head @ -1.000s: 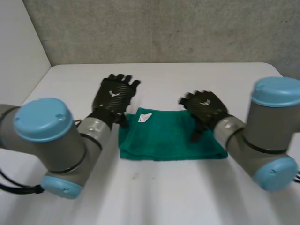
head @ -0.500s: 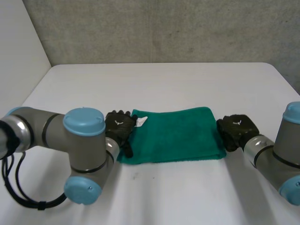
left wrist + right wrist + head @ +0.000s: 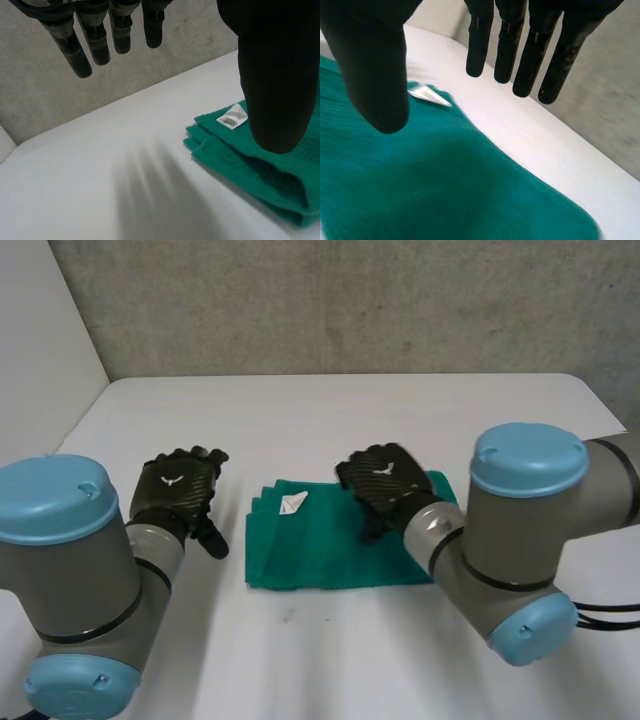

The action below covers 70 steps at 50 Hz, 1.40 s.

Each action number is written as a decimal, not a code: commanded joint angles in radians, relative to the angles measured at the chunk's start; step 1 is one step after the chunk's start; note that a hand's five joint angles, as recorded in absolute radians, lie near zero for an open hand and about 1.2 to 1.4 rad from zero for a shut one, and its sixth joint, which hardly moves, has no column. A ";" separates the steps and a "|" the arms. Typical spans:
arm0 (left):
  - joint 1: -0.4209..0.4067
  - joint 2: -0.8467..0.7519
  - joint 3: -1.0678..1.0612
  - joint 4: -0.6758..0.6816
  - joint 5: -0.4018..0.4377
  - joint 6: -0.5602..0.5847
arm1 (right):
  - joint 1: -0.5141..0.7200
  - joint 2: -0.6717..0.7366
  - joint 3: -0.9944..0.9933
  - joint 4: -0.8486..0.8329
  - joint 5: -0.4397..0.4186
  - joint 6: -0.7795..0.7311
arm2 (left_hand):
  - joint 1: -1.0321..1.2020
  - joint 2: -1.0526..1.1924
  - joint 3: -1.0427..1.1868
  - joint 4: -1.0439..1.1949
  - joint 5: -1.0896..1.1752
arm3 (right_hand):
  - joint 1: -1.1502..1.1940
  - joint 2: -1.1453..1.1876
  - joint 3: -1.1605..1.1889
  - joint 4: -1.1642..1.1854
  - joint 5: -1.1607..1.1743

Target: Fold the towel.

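Green towel (image 3: 310, 555) lies folded, mid-tabletop (image 3: 400, 410). Left hand (image 3: 178, 490) beside it, fingers straight, holding nothing. Right hand (image 3: 383, 476) over its middle, likewise spread, empty. Looks soft, light, limp; probably best pinched at corners.

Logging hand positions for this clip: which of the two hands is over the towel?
The right hand, fingers straight, is over the green towel; the left hand, also open, is beside the towel, over the white table.

White table (image 3: 330, 410) against a rough grey wall (image 3: 350, 305), plain white panel (image 3: 40, 350) at its left side.
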 commanded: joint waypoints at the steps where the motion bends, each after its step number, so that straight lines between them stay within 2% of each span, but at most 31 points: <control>1: 0.003 -0.009 -0.016 0.003 0.003 -0.001 | -0.228 -0.137 0.214 -0.048 -0.021 0.035 | -0.004 -0.019 -0.028 -0.018 -0.034 | -0.130 -0.212 -0.212 -0.213 -0.218; 4: -0.005 -0.009 -0.017 0.003 0.005 -0.001 | -0.262 -0.147 0.259 -0.050 -0.068 0.034 | -0.004 -0.019 -0.028 -0.018 -0.034 | -0.127 -0.209 -0.209 -0.210 -0.215; 5: -0.005 -0.009 -0.016 0.003 0.007 -0.001 | -0.321 -0.149 0.329 -0.051 -0.146 0.032 | -0.004 -0.019 -0.028 -0.018 -0.034 | -0.096 -0.177 -0.177 -0.179 -0.183; 13: -0.010 -0.012 -0.017 0.003 0.017 -0.002 | -0.400 -0.140 0.397 -0.072 -0.233 0.032 | -0.004 -0.019 -0.028 -0.018 -0.034 | -0.028 -0.110 -0.110 -0.111 -0.115; 20: -0.010 -0.015 -0.030 0.003 0.017 -0.002 | -0.406 -0.082 0.398 -0.125 -0.226 0.031 | -0.004 -0.019 -0.028 -0.018 -0.034 | 0.119 0.037 0.037 0.036 0.032; 22: -0.010 -0.015 -0.031 0.008 0.017 -0.002 | -0.409 -0.063 0.392 -0.145 -0.223 0.031 | -0.004 -0.019 -0.028 -0.018 -0.034 | 0.323 0.241 0.241 0.240 0.236; 23: -0.010 -0.015 -0.033 0.010 0.017 -0.002 | -0.409 -0.063 0.392 -0.145 -0.223 0.031 | -0.004 -0.019 -0.028 -0.018 -0.034 | 0.325 0.243 0.243 0.242 0.237; 24: -0.010 -0.015 -0.033 0.013 0.017 -0.002 | -0.409 -0.062 0.391 -0.149 -0.220 0.029 | -0.004 -0.019 -0.028 -0.018 -0.034 | 0.432 0.350 0.350 0.349 0.345; 26: -0.008 -0.013 -0.036 0.016 0.017 -0.002 | -0.421 -0.051 0.380 -0.152 -0.213 0.028 | -0.004 -0.019 -0.028 -0.018 -0.034 | 0.819 0.737 0.737 0.736 0.732; 27: -0.008 -0.013 -0.037 0.016 0.017 -0.002 | -0.424 -0.043 0.375 -0.152 -0.210 0.026 | -0.004 -0.019 -0.028 -0.018 -0.034 | 0.881 0.799 0.799 0.798 0.794; 37: -0.004 0.004 -0.059 0.016 0.017 -0.002 | -0.420 -0.020 0.279 -0.126 -0.105 -0.035 | -0.006 -0.022 -0.031 -0.021 -0.037 | 0.881 0.800 0.799 0.798 0.794; 42: 0.002 0.028 -0.070 0.016 0.017 -0.002 | -0.322 -0.023 0.207 -0.109 -0.076 -0.064 | -0.009 -0.025 -0.034 -0.024 -0.040 | 0.881 0.800 0.799 0.798 0.794; 43: 0.004 0.031 -0.071 0.016 0.017 -0.002 | -0.255 -0.020 0.164 -0.102 -0.072 -0.069 | -0.009 -0.025 -0.034 -0.024 -0.040 | 0.881 0.800 0.799 0.798 0.794; 48: 0.021 0.054 -0.065 0.016 0.017 -0.002 | -0.069 -0.014 0.044 -0.077 -0.078 -0.069 | -0.009 -0.025 -0.034 -0.024 -0.040 | 0.881 0.800 0.799 0.798 0.794; 51: 0.021 0.056 -0.056 0.017 0.017 -0.002 | 0.011 -0.006 0.003 -0.060 -0.101 -0.069 | -0.009 -0.025 -0.034 -0.024 -0.040 | 0.881 0.800 0.799 0.798 0.794; 55: 0.022 0.054 -0.034 0.022 0.019 -0.001 | 0.149 0.110 -0.059 -0.036 -0.191 -0.092 | -0.001 -0.016 -0.025 -0.015 -0.032 | 0.881 0.800 0.799 0.798 0.794; 59: 0.021 0.048 -0.005 0.028 0.019 0.002 | 0.192 0.187 -0.109 0.012 -0.230 -0.130 | 0.005 -0.010 -0.019 -0.010 -0.026 | 0.881 0.800 0.799 0.798 0.794; 60: 0.019 0.041 0.012 0.029 0.020 0.004 | 0.191 0.189 -0.119 0.024 -0.222 -0.130 | 0.005 -0.010 -0.019 -0.010 -0.026 | 0.859 0.777 0.777 0.776 0.772; 62: 0.013 0.030 0.032 0.029 0.026 0.005 | 0.185 0.182 -0.126 0.035 -0.199 -0.126 | 0.011 -0.004 -0.013 -0.004 -0.020 | 0.284 0.202 0.202 0.201 0.196; 63: 0.012 0.022 0.044 0.031 0.033 0.005 | 0.179 0.173 -0.126 0.039 -0.161 -0.114 | 0.011 -0.004 -0.013 -0.004 -0.020 | -0.071 -0.153 -0.153 -0.154 -0.158; 67: 0.003 -0.038 0.110 0.028 0.094 0.007 | 0.137 0.100 -0.122 0.035 -0.072 -0.043 | 0.026 0.010 0.002 0.011 -0.005 | -0.218 -0.300 -0.300 -0.301 -0.305; 70: -0.011 -0.090 0.165 0.028 0.128 0.001 | 0.090 0.049 -0.102 0.032 -0.046 0.015 | 0.026 0.010 0.002 0.011 -0.005 | -0.265 -0.347 -0.347 -0.348 -0.353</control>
